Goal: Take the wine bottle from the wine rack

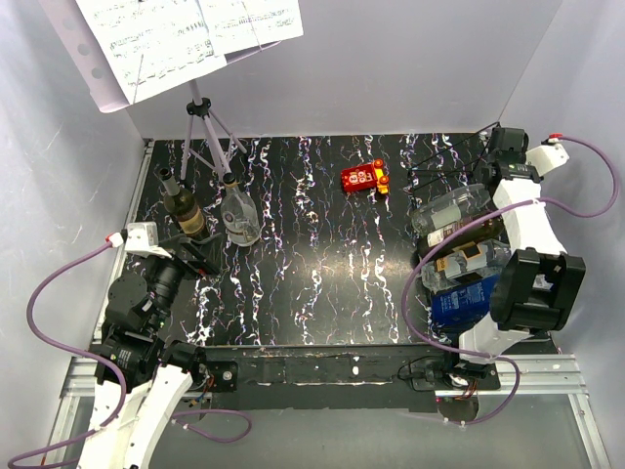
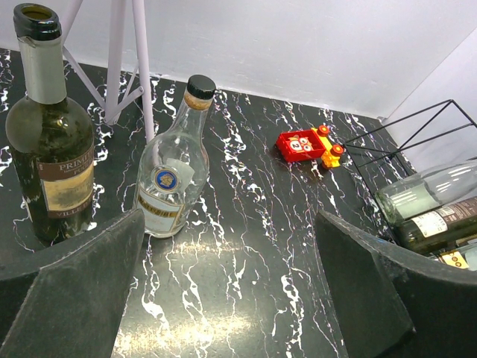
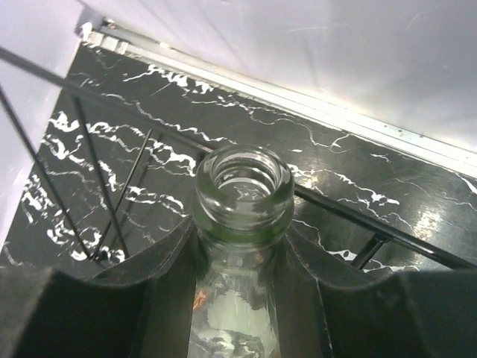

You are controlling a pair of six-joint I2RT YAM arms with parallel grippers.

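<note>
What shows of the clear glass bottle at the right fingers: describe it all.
The clear glass bottle is uncapped, its round thick-lipped mouth open toward the right wrist camera. Only mouth and neck show. The right arm's black padded fingers flank the neck, touching both sides. A black thin-wire metal rack's bars cross behind it.

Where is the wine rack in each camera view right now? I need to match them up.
Top external: wine rack at the right edge, under the right arm.
Left wrist: far right, wire frame with bottles lying on it.
Right wrist: thin bars behind the clear bottle gripped by the right hand.
Shared landmark: the black marbled table.
</note>
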